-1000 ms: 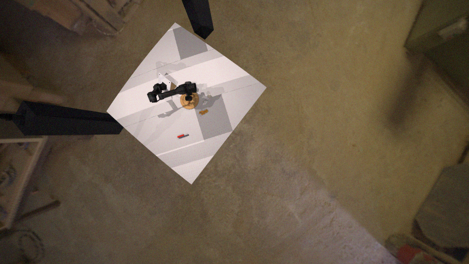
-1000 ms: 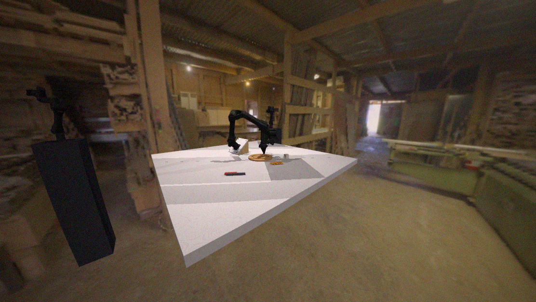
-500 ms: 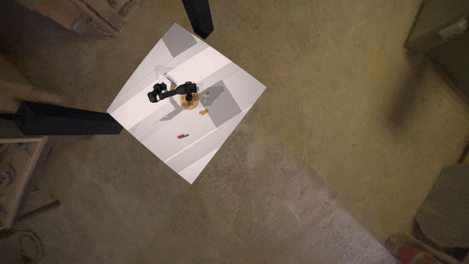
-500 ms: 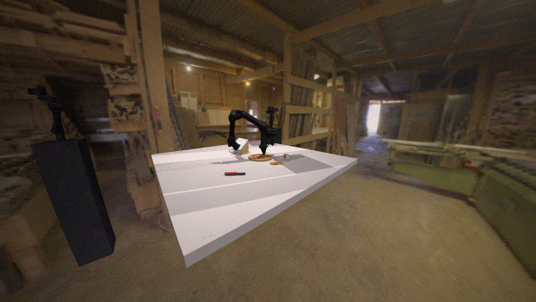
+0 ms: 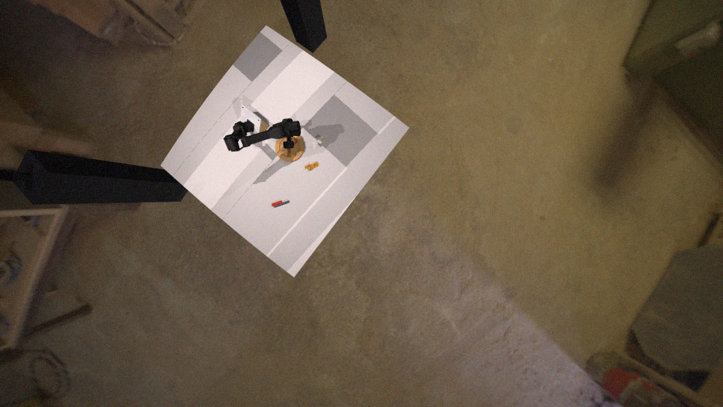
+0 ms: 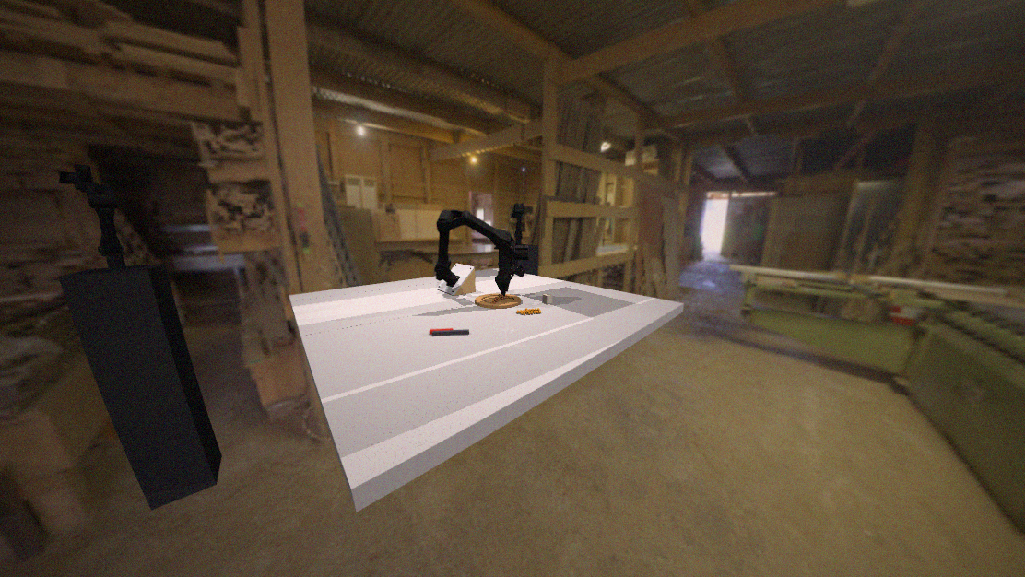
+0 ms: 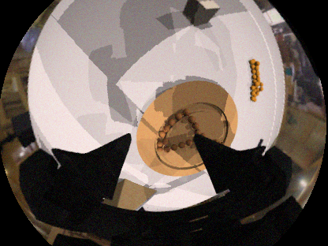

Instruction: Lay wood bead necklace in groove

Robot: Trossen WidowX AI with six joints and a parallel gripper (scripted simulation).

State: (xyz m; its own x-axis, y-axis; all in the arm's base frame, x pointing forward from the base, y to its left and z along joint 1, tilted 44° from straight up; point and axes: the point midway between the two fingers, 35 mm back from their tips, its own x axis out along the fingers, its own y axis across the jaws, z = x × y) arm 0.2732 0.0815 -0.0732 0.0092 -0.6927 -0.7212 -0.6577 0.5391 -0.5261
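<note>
My gripper [image 5: 288, 146] [image 6: 502, 294] [image 7: 163, 137] is open and empty, its fingertips low over the round bead board [image 5: 299, 153] [image 6: 498, 302] [image 7: 221, 91]. The brown wood bead necklace [image 7: 172, 121] lies on the board. In the wrist view, its upper left beads curve along the left part of the thin ring groove [image 7: 227, 123]. Other beads run across the inside of the ring, in a lower row and down from the top towards the right fingertip. The right finger hides part of the necklace and of the groove.
An orange bead string [image 5: 311, 166] [image 6: 528, 312] [image 7: 255, 80] lies beside the board. A small block [image 5: 319, 142] [image 6: 547, 300] [image 7: 195, 13] stands beyond the board. A red and dark pen-like thing [image 5: 276, 204] [image 6: 441, 332] lies farther off. A tan wedge [image 6: 466, 283] [image 7: 134, 194] stands near the arm's base.
</note>
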